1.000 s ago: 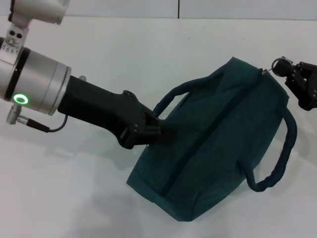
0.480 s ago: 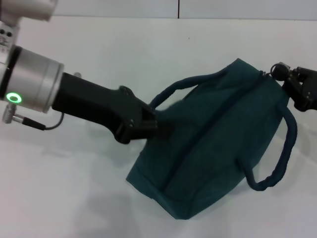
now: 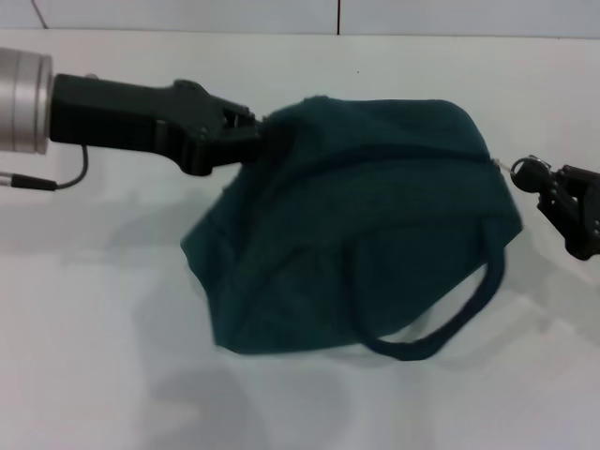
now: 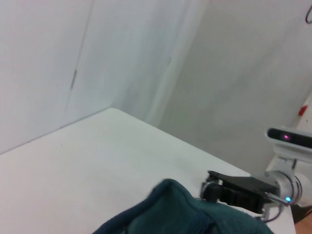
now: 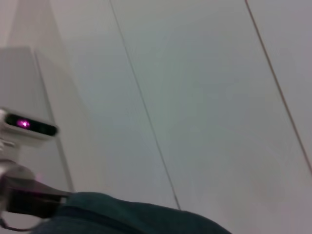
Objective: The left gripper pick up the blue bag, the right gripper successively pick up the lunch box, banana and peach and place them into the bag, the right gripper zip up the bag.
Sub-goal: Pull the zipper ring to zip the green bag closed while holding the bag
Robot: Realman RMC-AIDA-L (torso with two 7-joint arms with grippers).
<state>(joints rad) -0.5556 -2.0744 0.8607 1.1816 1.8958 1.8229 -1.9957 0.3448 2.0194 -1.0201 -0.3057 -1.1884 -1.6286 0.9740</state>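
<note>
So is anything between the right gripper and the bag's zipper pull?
Nothing visible. The right gripper is already at the zipper pull at the blue bag's end; the left gripper holds the opposite side up.

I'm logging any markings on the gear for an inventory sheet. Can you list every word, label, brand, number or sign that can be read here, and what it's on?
None can be read in any view.
The blue bag: plain fabric, no print or logo showing.
The left gripper: plain black, no lettering visible.
The right gripper: plain black, no label visible from here.
The table: bare white, no marks.
</note>
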